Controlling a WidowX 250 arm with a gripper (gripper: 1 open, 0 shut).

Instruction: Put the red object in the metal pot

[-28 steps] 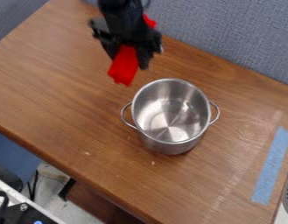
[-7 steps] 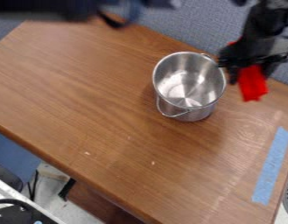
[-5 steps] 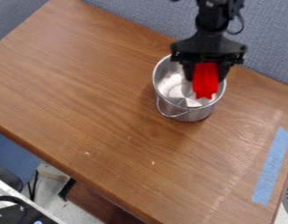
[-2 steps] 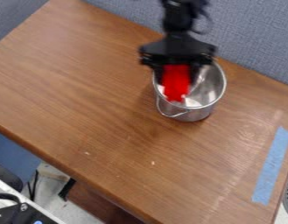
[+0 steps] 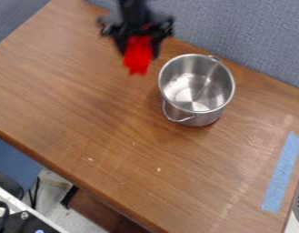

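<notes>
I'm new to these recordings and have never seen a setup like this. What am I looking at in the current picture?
There is one view, from a camera looking down at a wooden table from the front. The dark, blurred shape at the top is the end of a robot arm, with its gripper pointing down. Between its fingers is a red block, which it appears to be holding left of the pot in the picture. The shiny metal pot has no lid, and no block shows inside it. A strip of blue tape lies near the table's right side, and a grey panel stands behind.
</notes>
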